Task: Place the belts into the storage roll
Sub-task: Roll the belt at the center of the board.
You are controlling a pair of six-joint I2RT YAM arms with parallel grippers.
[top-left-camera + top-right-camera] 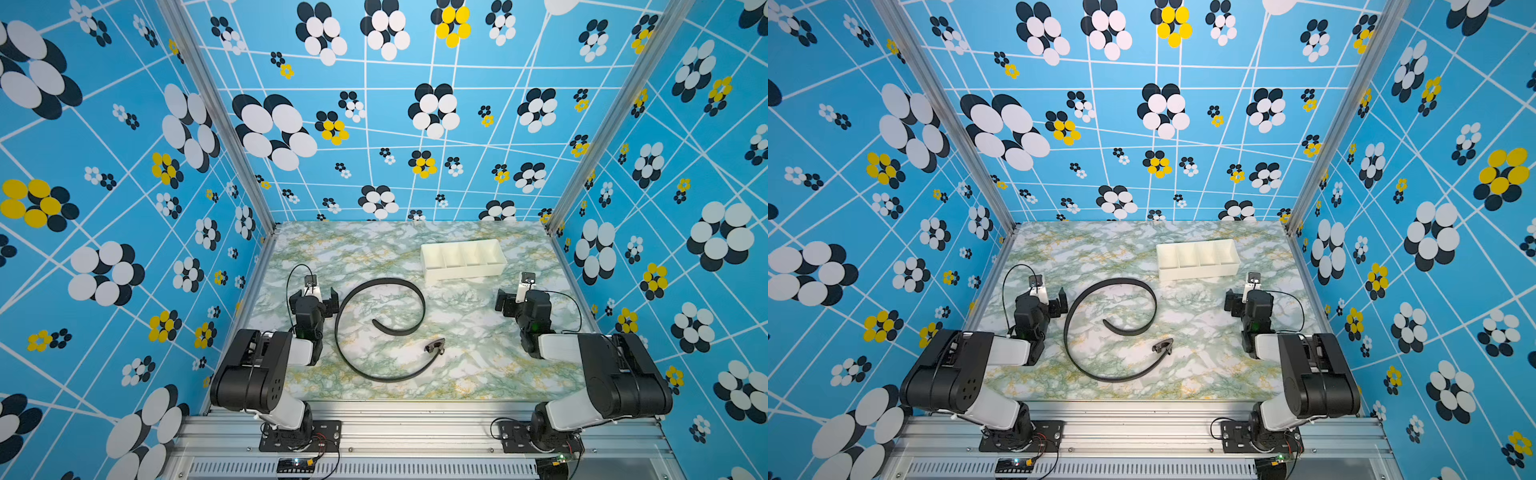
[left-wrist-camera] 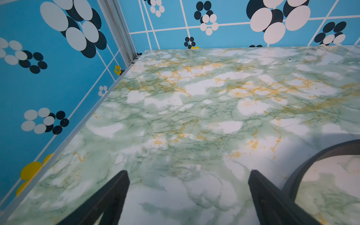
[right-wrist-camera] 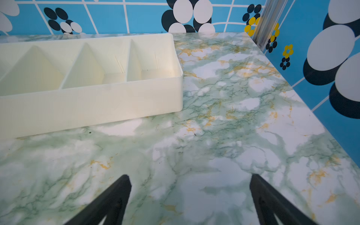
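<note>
Left gripper (image 2: pixel 188 172): jaws spread wide, holding nothing, just beside belt (image 1: pixel 386 282). Right gripper (image 3: pixel 189 175): likewise, near storage tray (image 1: pixel 465 272). Belt loosely curled on marbled table (image 1: pixel 374 249); tray's four compartments empty

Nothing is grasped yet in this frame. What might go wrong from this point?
1. The belt lies in a wide, loose spiral, while the compartments of the storage roll look narrow; unless coiled tightly it may spring open or hang over the walls.
2. The buckle could snag a partition.
3. The left end effector, open beside the belt's outer curve, might push it rather than grip it.
</note>
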